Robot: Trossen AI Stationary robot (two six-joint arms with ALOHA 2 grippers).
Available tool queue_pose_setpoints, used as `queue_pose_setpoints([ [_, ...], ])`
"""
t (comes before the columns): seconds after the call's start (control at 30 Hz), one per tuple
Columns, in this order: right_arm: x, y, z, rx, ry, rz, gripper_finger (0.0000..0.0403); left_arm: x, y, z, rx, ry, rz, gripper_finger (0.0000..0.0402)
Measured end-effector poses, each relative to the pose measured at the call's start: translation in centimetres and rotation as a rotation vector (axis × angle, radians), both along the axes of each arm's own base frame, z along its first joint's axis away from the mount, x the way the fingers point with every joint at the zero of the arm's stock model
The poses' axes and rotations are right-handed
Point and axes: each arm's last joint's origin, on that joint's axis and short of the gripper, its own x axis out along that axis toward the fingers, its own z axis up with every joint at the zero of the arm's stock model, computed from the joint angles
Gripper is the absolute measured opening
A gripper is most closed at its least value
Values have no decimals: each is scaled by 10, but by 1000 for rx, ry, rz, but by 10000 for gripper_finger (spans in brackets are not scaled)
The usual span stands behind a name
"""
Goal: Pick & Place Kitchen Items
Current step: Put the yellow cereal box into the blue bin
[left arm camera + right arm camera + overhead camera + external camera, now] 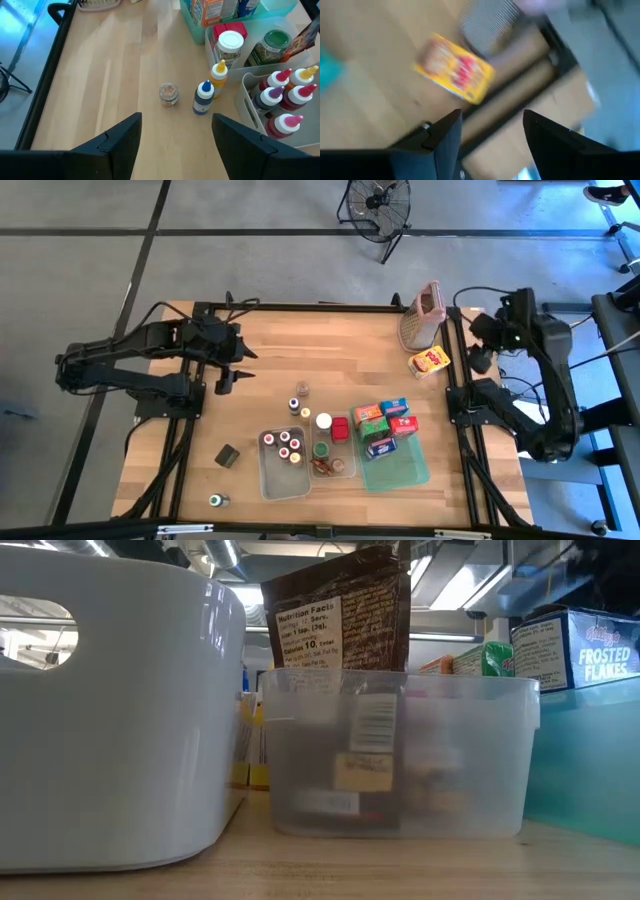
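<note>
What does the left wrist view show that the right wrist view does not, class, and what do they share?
Only the left wrist view shows the small spice jar, the blue-capped bottle, the yellow-capped bottle and a clear tub of bottles. Only the right wrist view shows the yellow carton lying beside the metal grater. Both show the wooden table and the arm's own open, empty fingers: left gripper, right gripper.

The yellow-and-red carton is blurred in the right wrist view, its print unreadable; the frosted clear tub only blurs its contents in the low view.
</note>
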Motion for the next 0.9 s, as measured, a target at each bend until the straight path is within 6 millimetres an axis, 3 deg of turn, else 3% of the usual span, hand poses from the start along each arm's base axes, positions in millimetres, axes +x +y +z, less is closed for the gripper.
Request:
queue_pose_setpoints([
  [0.17,1,29,5,-72,-128,243,213,7,2,-4,5,27,-9,237],
  [0.4,-3,55,-5,-92,-177,391,213,17,4,-7,38,36,-40,237],
  [0.7,1,49,-49,0,-123,557,213,26,6,-6,102,4,-88,237],
  [0.9,6,42,-56,-59,-5,615,213,29,8,-3,151,-36,-109,237],
])
